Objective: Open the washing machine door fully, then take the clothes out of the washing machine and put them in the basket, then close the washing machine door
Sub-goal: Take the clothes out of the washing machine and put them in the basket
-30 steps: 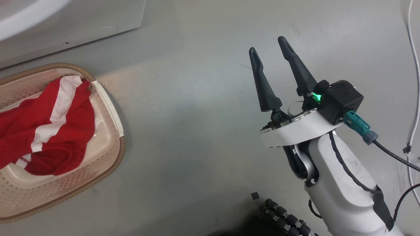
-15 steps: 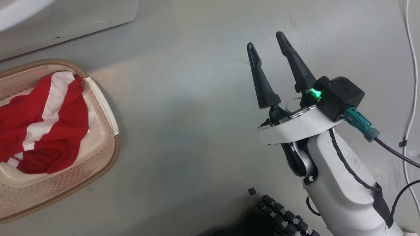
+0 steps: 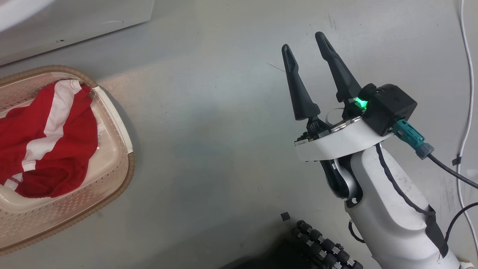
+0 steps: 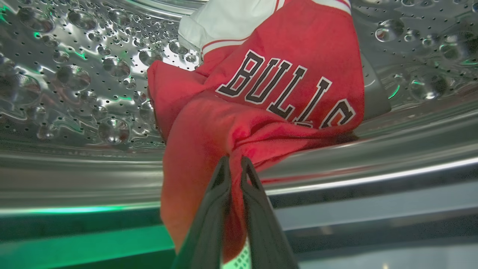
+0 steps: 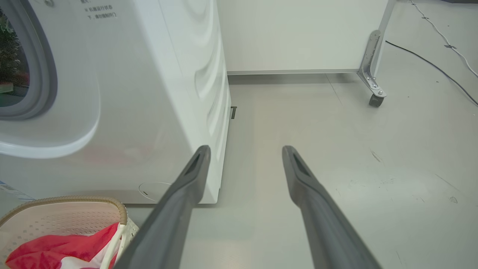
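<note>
In the left wrist view my left gripper (image 4: 234,161) is shut on a fold of the red "BULLS" jersey (image 4: 276,86), which hangs over the lip of the steel drum (image 4: 74,74). The red shorts with white stripes (image 3: 48,138) lie in the cream basket (image 3: 112,175) at the left of the head view, and the same shorts (image 5: 56,252) show in the right wrist view. My right gripper (image 3: 304,42) hovers open over the bare floor, well to the right of the basket. The white washing machine (image 5: 149,93) stands behind the basket. Its door is out of view.
A white cable (image 3: 466,74) and a dark cable (image 3: 448,172) run along the floor at the right. A black ribbed part of the robot (image 3: 321,246) sits at the bottom. A white panel on a castor (image 5: 375,100) stands behind the machine.
The head camera has shifted, so the basket and machine slid left and slightly up in the picture. My right gripper stays open in much the same pose.
</note>
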`<state>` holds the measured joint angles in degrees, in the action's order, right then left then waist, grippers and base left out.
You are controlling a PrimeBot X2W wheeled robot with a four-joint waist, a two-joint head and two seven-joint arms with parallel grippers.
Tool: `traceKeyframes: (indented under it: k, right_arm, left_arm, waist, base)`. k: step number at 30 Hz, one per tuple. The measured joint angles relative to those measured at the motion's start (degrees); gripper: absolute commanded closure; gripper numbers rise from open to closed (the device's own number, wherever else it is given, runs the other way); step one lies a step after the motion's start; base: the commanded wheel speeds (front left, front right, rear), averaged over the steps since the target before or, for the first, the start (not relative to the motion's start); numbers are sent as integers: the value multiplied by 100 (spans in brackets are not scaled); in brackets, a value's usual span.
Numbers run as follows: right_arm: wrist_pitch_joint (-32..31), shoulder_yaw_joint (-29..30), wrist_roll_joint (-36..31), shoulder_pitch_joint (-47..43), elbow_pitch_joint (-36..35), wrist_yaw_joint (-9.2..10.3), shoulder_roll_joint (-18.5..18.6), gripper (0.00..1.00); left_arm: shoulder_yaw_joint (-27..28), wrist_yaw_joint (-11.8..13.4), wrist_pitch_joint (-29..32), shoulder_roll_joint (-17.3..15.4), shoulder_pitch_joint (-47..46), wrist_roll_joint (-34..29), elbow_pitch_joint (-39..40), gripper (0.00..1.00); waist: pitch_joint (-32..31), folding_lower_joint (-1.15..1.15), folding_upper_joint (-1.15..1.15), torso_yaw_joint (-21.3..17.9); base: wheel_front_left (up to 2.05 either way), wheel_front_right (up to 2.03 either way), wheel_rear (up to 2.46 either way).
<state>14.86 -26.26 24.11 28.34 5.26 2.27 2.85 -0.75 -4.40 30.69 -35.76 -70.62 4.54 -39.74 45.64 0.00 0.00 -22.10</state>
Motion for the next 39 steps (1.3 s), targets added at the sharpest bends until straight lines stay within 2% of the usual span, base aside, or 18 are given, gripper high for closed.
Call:
traceKeyframes:
  k: [7,16,24,39]
  right_arm:
    - [0,-1,0,72,-1,29,0,0]
    - [0,22,-3,174,2,38,0,0]
    - [0,58,-63,188,52,40,2,0]
    - [0,224,-282,144,268,40,7,0]
  left_arm:
    - [70,-2,-164,3,-25,124,-12,100]
    - [248,-3,-723,134,-96,360,-23,100]
    - [439,-19,-1507,528,93,671,-26,100]
    - [436,-19,-2921,1043,1284,757,432,100]
  waist:
    - [23,0,0,11]
    - [22,0,0,66]
    - [-95,0,0,159]
    - [-583,0,0,407]
  base:
    - [0,0,0]
    - [0,0,0]
    - [0,0,0]
    - [0,0,0]
